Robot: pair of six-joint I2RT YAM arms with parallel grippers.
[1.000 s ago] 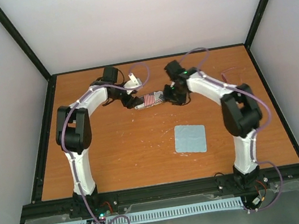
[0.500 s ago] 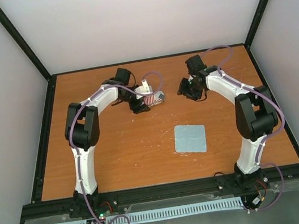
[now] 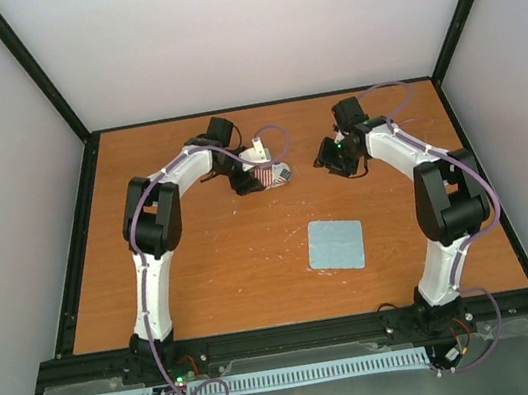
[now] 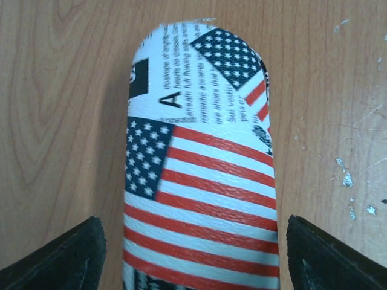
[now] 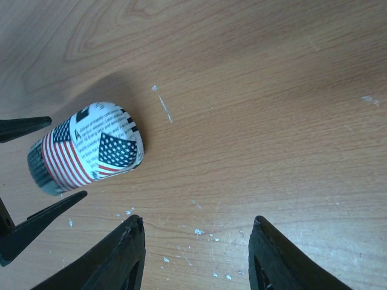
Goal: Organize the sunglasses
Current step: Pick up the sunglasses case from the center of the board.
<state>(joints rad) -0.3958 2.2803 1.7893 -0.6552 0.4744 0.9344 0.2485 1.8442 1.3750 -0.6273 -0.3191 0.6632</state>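
Far side of the table (image 3: 203,258), left of centre: left gripper (image 4: 193,232) has its fingers spread on either side of the flag-print sunglasses case (image 4: 199,151), with a gap on both sides and no contact. Case lies on the wood, rounded end pointing away from that gripper. Blue cloth (image 3: 336,244) lies nearer the bases, well apart. Right gripper (image 5: 198,226) sits right of the case, fingers spread, holding nothing.

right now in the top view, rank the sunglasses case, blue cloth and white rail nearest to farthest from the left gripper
1. sunglasses case, between the fingers of the left gripper
2. blue cloth, right of centre
3. white rail, along the near edge
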